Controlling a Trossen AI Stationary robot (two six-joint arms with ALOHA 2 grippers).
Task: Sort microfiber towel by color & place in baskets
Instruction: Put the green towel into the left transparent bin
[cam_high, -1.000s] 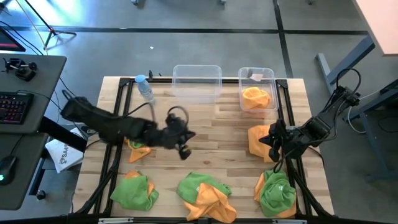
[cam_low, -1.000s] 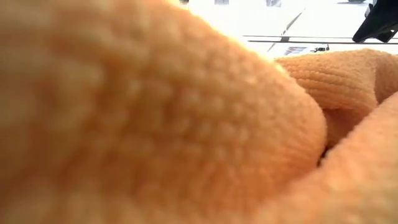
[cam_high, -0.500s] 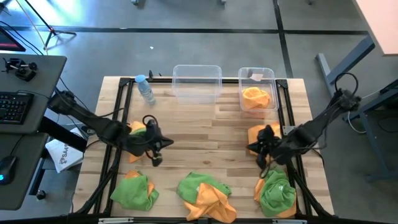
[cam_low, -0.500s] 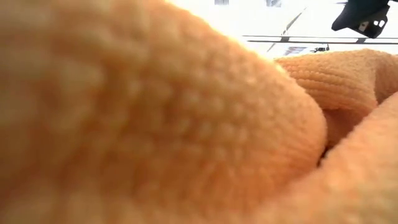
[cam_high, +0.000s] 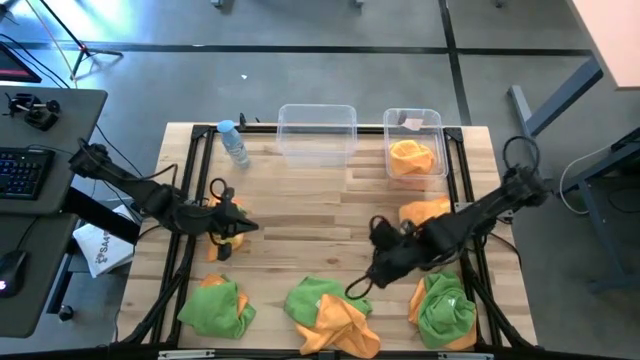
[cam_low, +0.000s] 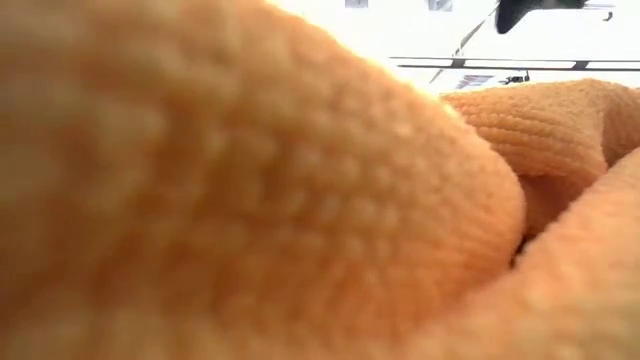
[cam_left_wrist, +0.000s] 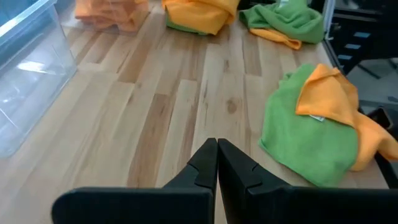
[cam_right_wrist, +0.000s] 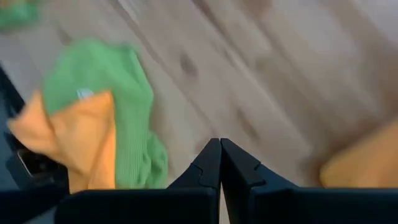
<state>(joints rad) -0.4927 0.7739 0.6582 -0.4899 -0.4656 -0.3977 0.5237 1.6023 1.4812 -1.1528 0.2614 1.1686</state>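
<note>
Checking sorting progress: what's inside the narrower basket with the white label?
The narrower basket holds a crumpled orange towel. Anything beneath that towel is covered. The wider basket beside it looks empty.

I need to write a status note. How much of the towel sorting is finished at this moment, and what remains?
Done: one orange towel lies in the narrower basket; the wider basket holds nothing. In hand: nothing; the left tool and right tool are both shut and empty above the table. Left: several orange and green towels, such as the middle pile.
</note>
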